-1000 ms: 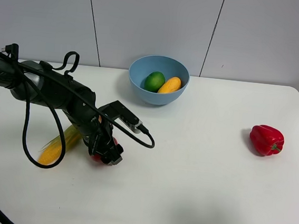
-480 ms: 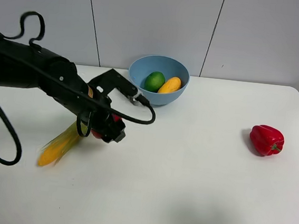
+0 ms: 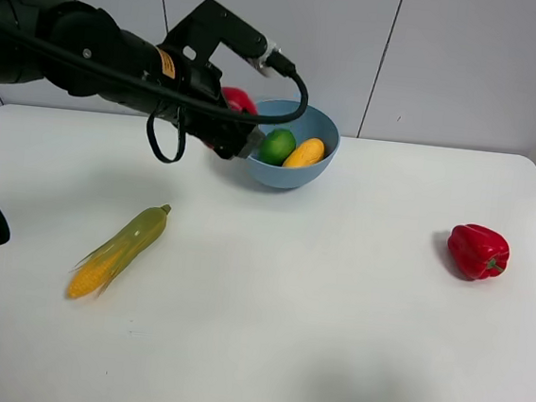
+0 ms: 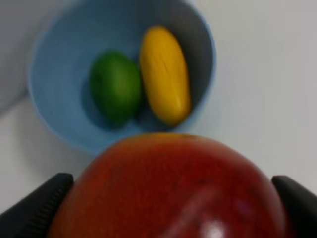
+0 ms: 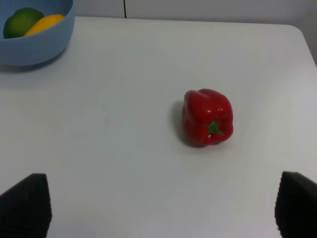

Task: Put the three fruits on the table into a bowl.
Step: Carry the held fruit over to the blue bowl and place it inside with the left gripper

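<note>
exterior high view: the apple [image 3: 239,99] is carried in the left gripper [image 3: 232,126] just beside the near-left rim of the bowl [image 3: 314,170], above the table [image 3: 333,312]. the lime [image 3: 277,146] and the mango-like fruit [image 3: 304,152] are seen lying side by side, touching, inside the bowl. the apple is judged firm, smooth and fairly slippery, moderately weighty for its size, and liable to bruise if dropped from height; it is best taken across its widest middle, as appears to be done here. in the left wrist view the apple [image 4: 171,191] fills the lower part of the picture, with a dark fingertip [image 4: 39,206] seen on each side of it, so the jaws are spread about as wide as the fruit and pinched onto it. the right gripper [image 5: 158,208] is seen only as two dark finger ends set widely apart, with nothing between them, above bare table near the bell pepper [image 5: 207,117]. the corn cob [image 3: 116,250] lies well apart from the bowl.
</note>
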`<action>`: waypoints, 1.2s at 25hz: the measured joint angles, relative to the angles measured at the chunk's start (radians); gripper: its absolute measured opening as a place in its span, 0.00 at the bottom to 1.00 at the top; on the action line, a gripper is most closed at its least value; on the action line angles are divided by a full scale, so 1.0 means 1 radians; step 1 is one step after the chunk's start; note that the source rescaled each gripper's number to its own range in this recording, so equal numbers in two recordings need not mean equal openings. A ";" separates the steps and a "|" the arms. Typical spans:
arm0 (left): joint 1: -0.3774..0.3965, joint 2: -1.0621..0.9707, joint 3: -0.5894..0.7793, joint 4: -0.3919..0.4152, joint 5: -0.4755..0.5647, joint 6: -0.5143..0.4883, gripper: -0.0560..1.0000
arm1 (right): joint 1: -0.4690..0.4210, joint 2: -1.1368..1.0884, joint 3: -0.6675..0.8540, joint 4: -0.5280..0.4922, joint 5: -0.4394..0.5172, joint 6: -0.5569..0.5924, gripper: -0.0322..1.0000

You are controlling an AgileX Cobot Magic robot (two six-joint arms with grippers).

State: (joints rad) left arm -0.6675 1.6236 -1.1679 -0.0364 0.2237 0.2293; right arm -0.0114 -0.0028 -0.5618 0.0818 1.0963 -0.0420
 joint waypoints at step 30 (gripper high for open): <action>0.107 0.508 -0.438 0.142 -0.216 0.000 0.06 | 0.000 0.000 0.000 0.000 0.000 0.000 0.94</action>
State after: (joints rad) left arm -0.5606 2.1316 -1.6058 0.1057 0.0076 0.2293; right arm -0.0114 -0.0028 -0.5618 0.0818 1.0963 -0.0420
